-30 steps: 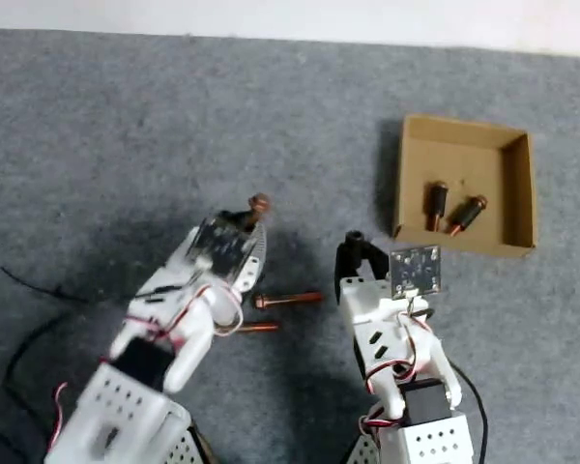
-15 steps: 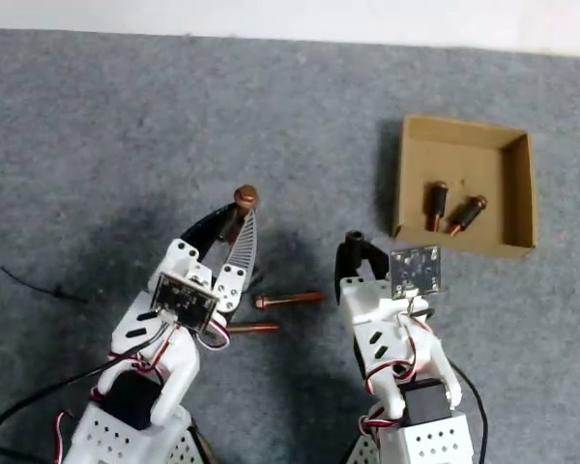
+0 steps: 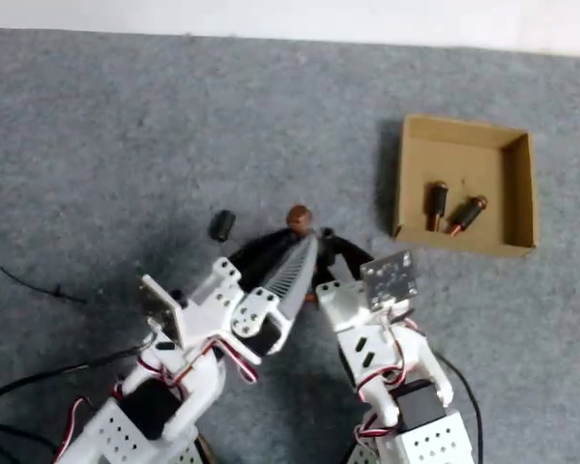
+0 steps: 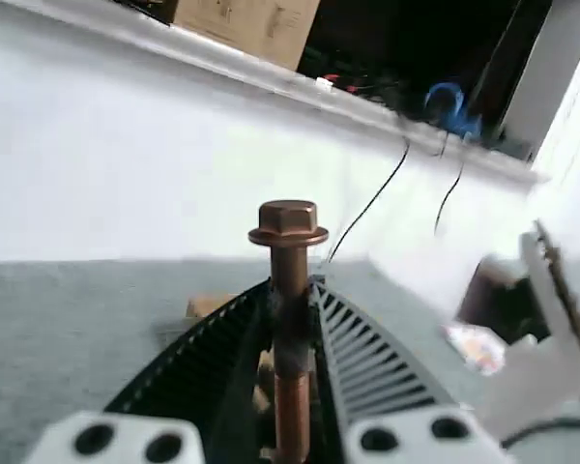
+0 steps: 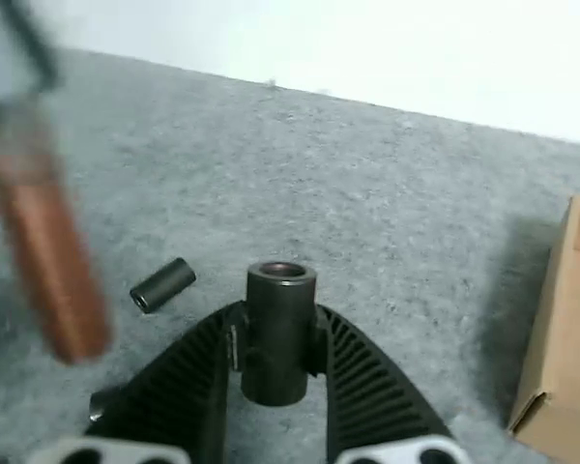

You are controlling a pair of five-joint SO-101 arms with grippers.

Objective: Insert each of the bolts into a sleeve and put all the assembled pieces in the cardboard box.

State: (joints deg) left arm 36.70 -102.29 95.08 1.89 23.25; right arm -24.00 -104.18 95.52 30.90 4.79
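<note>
My left gripper point(image 4: 292, 290) is clamped on a copper-coloured hex-head metal bolt point(image 4: 288, 224), my ribbed fingers point(image 4: 367, 358) pinching the shank so that the flanged head stands clear above the fingertips; my right gripper point(image 5: 278, 314) is clamped on a short black cylindrical sleeve point(image 5: 276, 333), held upright between its ribbed fingers with the open bore facing up; in the high view the bolt's head lies just beside the tip of my right gripper, over the grey carpet point(image 3: 126, 116) near the middle of the scene; from the right wrist the bolt appears blurred, beside the held sleeve and not touching it; a second black cylindrical sleeve point(image 3: 222, 225) lies on its side on the carpet, apart from both grippers, on my left arm's side; the open brown cardboard box point(image 3: 403, 174) sits well apart on my right, and two assembled bolt-and-sleeve pieces point(image 3: 436, 205) lie side by side within it, near but not touching each other.
</note>
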